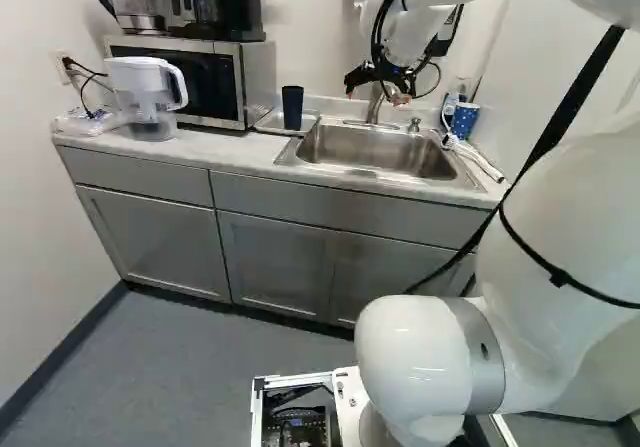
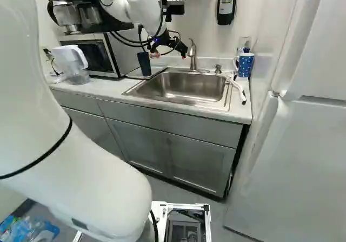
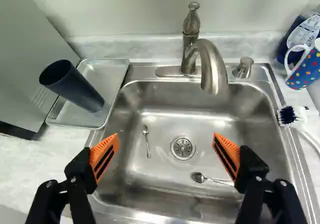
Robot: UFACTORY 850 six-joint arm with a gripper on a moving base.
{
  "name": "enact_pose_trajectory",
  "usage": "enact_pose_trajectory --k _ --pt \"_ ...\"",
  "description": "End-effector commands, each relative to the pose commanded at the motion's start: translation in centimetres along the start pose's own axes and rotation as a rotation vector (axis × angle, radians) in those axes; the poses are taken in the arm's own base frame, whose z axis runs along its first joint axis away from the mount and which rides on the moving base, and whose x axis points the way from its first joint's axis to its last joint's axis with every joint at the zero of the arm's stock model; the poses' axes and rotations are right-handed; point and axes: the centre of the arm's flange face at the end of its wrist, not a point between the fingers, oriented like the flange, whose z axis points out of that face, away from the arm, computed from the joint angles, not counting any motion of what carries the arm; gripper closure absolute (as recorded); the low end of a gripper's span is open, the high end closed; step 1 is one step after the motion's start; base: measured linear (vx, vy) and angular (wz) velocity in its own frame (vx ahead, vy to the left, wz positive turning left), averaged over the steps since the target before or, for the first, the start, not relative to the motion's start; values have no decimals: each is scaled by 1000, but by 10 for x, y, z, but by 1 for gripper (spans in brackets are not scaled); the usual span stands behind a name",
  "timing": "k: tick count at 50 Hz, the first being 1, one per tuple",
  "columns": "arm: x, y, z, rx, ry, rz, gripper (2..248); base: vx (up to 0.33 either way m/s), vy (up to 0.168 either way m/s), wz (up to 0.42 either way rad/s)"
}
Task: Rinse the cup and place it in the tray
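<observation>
Black two-finger gripper (image 3: 166, 138) spread wide, holding nothing, above rectangular steel sink (image 3: 160, 184). Dark-blue tapered plastic-looking cup (image 3: 84, 91) upright in shallow metal tray (image 3: 106, 75), ahead and aside of gripper. Placing seems done; rinsing unconfirmed; perhaps only withdrawal left.

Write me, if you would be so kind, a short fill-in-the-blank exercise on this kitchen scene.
The dark blue, tapered cup stands in the shallow, silver-coloured metal ____. Two small metal ____ lie in the rectangular stainless steel sink. Above the sink, the fingers of the black tool with orange pads are ____, not shut.
Missing words, in order: tray; spoons; open.
</observation>
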Motion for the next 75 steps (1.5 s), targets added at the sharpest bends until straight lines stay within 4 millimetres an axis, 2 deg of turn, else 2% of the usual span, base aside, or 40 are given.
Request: enact_pose_trajectory --k 75 --pt "0 0 0 0 0 0 3 -125 14 4"
